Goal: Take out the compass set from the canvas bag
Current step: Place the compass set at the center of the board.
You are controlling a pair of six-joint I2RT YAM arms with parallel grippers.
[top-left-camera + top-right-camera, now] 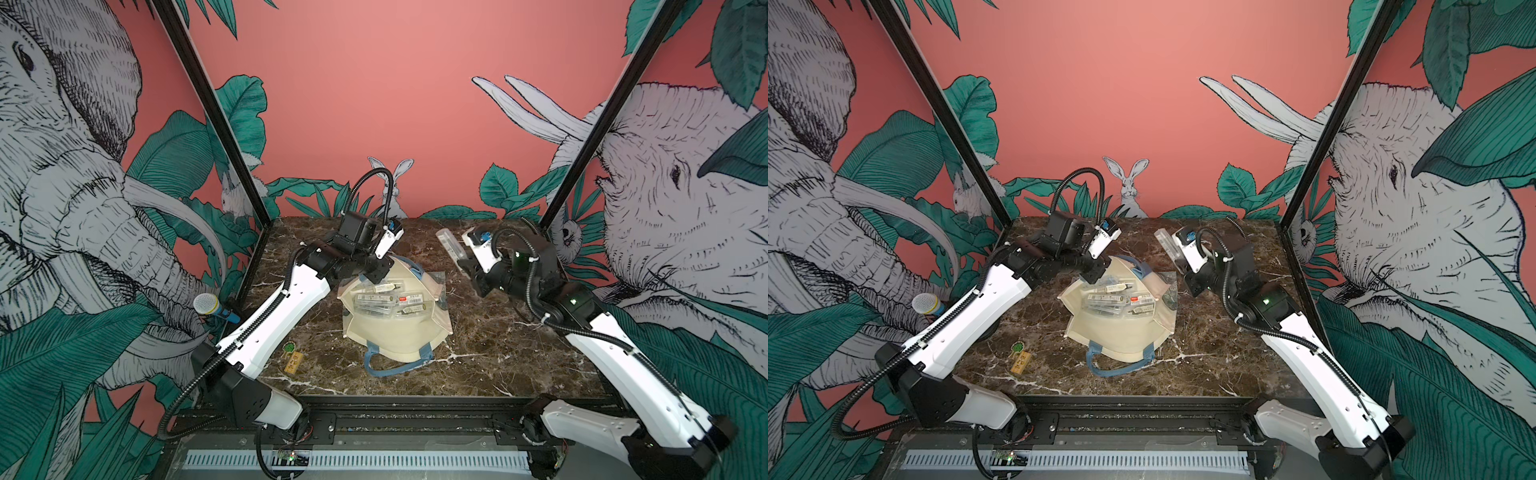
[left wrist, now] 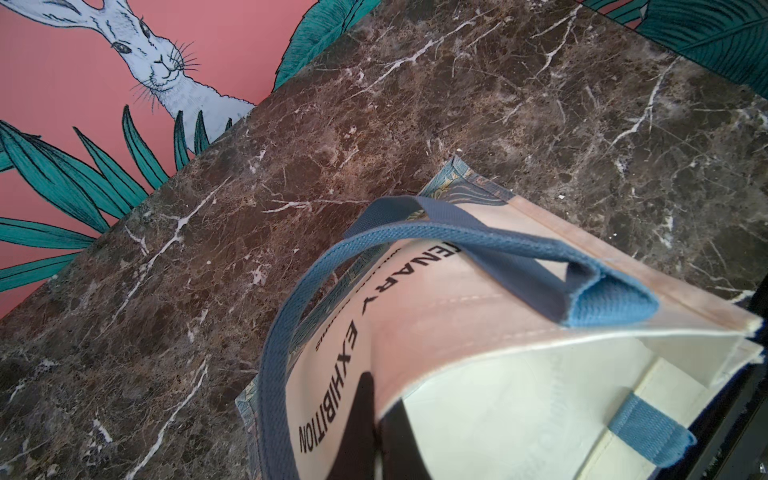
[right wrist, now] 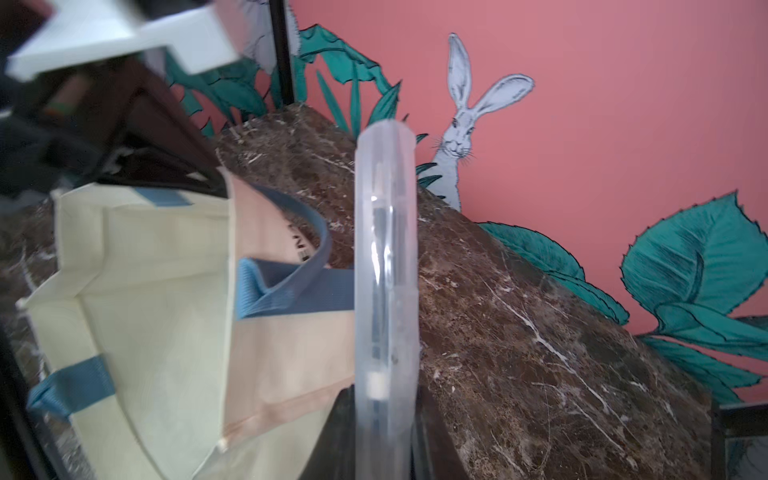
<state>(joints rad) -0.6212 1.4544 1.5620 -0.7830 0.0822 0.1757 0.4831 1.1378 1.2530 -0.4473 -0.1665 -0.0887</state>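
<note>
At the far left edge of my top views a microphone (image 1: 206,304) with a blue handle sits beside the table (image 1: 478,365), and a small wooden tag (image 1: 293,361) with a green charm lies near the left arm; its marks are too small for me to read. The left gripper (image 2: 380,432) is pinched tight on the far rim of the bag (image 1: 390,340), one finger inside the cream lining and one outside. The bag lies in the middle of the table with its mouth gaping toward the camera, and a blue strap (image 1: 395,368) is looped on the marble at the near side. On the bag's outer face the left wrist camera gives me black capitals, "ENARY EXHIBITION", with the start of the first word behind the other strap; a finer line beside it is beyond reading. Inside the bag is a heap of clear cases (image 1: 382,301), one with a red sticker (image 1: 402,297) whose print I cannot make out. To the right of the bag and clear of it, the compass set (image 1: 449,245), in a clear case with a dark slim piece inside, is up in the air over the far part of the table. The right gripper (image 1: 466,266) is clamped narrowly on its lower end, the rest of the case slanting up and away from the fingers.
</note>
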